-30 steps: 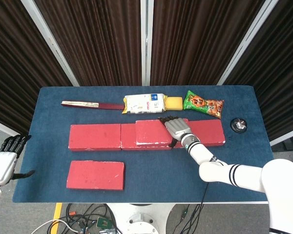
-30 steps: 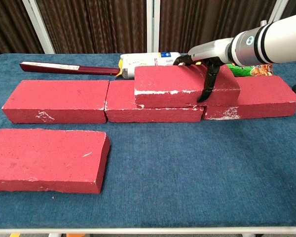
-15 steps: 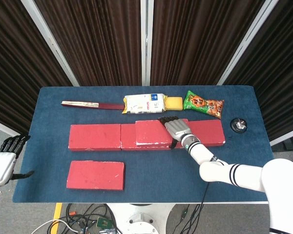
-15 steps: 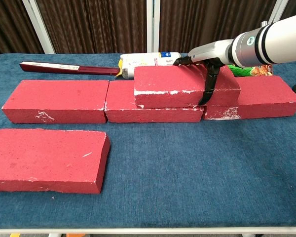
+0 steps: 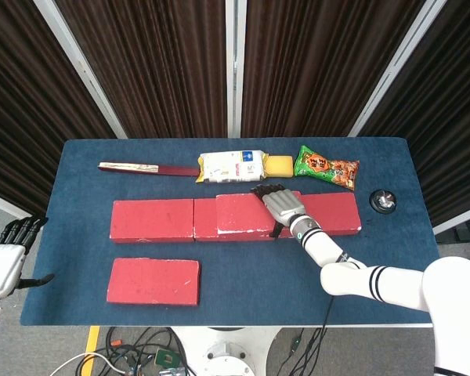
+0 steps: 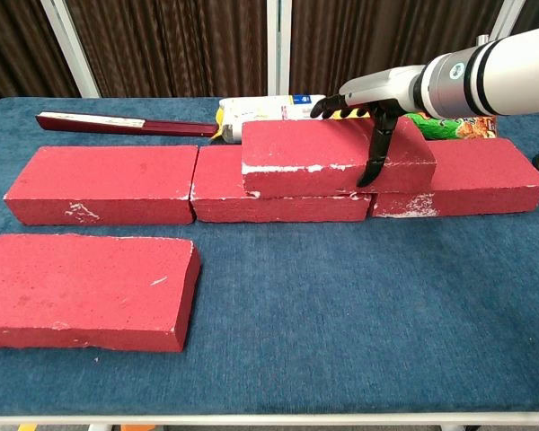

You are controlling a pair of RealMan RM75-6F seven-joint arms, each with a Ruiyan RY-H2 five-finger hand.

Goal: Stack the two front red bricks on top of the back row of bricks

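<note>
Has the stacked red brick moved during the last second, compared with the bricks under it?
Yes, slightly. In the chest view the stacked brick, just let go by the right hand, has slid a little to the left over the back row.

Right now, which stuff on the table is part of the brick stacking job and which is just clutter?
Job:
stacked brick, just let go by the right hand
front brick, still on the table
back row of bricks

Clutter:
white packet
green snack bag
dark red flat stick
small round black object
left hand, idle off the table edge
</note>
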